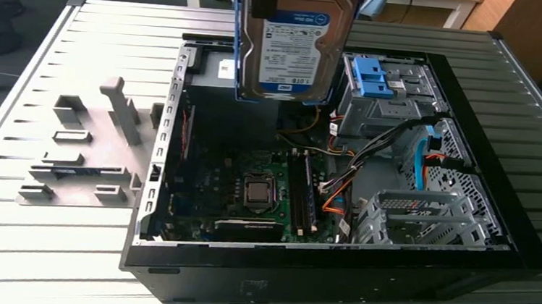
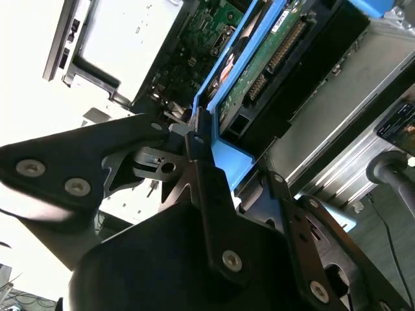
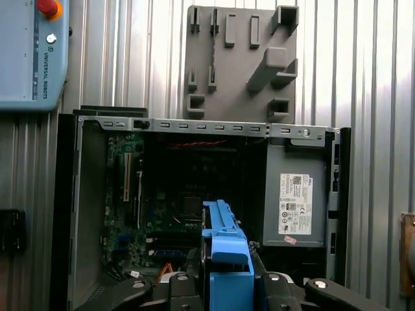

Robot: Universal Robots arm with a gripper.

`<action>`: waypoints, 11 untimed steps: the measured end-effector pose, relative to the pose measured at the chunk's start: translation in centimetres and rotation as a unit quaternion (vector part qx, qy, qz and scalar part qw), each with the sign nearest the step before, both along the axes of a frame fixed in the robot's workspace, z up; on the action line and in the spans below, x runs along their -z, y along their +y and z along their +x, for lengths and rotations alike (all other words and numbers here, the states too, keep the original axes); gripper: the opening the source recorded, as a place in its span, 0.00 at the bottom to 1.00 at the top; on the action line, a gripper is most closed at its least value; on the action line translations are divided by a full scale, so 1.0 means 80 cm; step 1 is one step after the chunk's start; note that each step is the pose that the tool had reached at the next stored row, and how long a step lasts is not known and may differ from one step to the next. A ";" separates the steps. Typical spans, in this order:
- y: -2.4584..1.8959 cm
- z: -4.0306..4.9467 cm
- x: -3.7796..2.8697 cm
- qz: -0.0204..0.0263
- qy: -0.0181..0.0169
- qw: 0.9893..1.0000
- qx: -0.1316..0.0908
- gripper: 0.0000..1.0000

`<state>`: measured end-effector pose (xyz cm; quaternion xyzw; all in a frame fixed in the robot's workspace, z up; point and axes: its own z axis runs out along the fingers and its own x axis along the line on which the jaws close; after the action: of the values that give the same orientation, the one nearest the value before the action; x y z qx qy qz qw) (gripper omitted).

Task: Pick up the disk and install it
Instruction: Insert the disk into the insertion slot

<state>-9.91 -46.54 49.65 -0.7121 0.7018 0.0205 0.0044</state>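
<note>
The disk (image 1: 289,44), a silver hard drive with a white-and-blue label in a bright blue carrier frame, hangs upright in the air over the far side of the open computer case (image 1: 520,248). In both wrist views my gripper (image 3: 227,284) (image 2: 200,139) is shut on the carrier's blue edge (image 3: 224,249), black fingers (image 3: 176,285) pressing from either side. The second wrist view shows the disk's green circuit board (image 2: 259,65) just beyond the fingers. The disk is above the case and touches nothing in it.
The case lies open on a slatted metal table (image 1: 50,251), with the motherboard (image 1: 248,194), cables, a blue bracket (image 1: 369,76) in the far bay and a metal drive cage (image 1: 421,215). A grey fixture plate (image 1: 87,152) lies at the exterior view's left. A grey box with a white sticker (image 3: 295,194) sits inside the case.
</note>
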 end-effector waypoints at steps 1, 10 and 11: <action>0.0000 0.003 0.0001 0.000 0.000 1.000 0.000 0.37; -0.0239 0.006 0.0011 0.000 0.000 1.000 0.001 0.37; -0.0263 0.006 0.0013 0.000 0.000 1.000 0.001 0.37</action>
<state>-9.39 -48.65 49.54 -0.7114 0.7025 0.0204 0.0044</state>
